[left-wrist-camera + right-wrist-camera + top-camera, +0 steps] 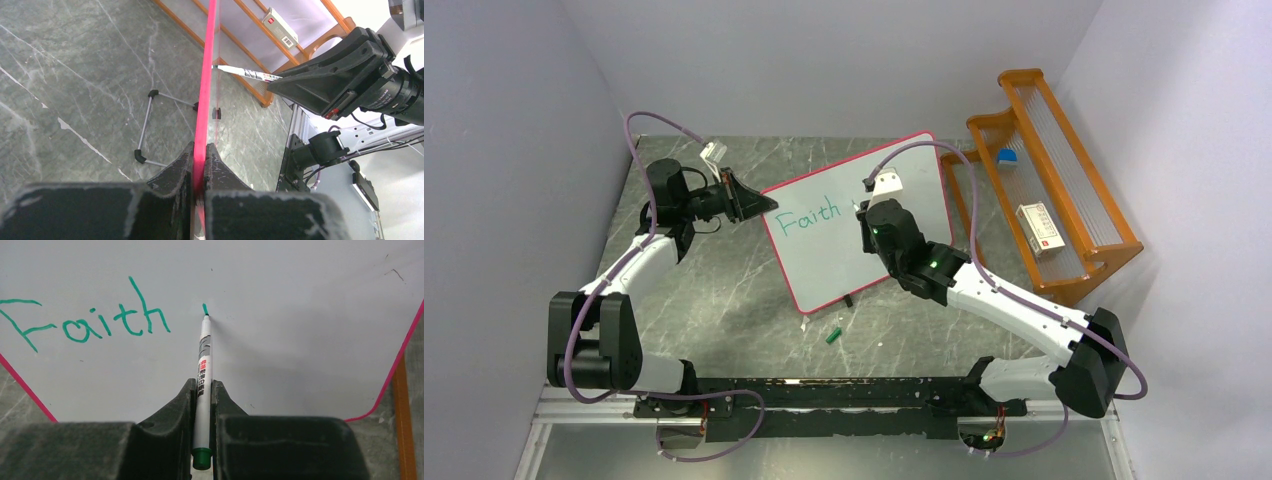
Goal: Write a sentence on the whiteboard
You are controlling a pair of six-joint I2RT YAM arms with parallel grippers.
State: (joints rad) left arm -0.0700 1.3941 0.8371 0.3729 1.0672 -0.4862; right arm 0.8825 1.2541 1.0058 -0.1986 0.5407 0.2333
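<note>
The whiteboard (854, 225) with its pink-red frame stands tilted mid-table. Green writing (808, 217) reads "Faith"; in the right wrist view the word (90, 320) is followed by a short fresh green stroke (204, 308). My left gripper (764, 203) is shut on the board's left edge, seen as the pink frame (206, 95) between my jaws. My right gripper (861, 212) is shut on a white marker (203, 375) with a green end, its tip touching the board just below the stroke. The marker also shows in the left wrist view (247, 74).
An orange wooden rack (1044, 180) stands at the right, holding a white box (1039, 228) and a small blue item (1007, 157). A green marker cap (833, 334) lies on the table in front of the board. The board's wire stand (145, 125) rests behind it.
</note>
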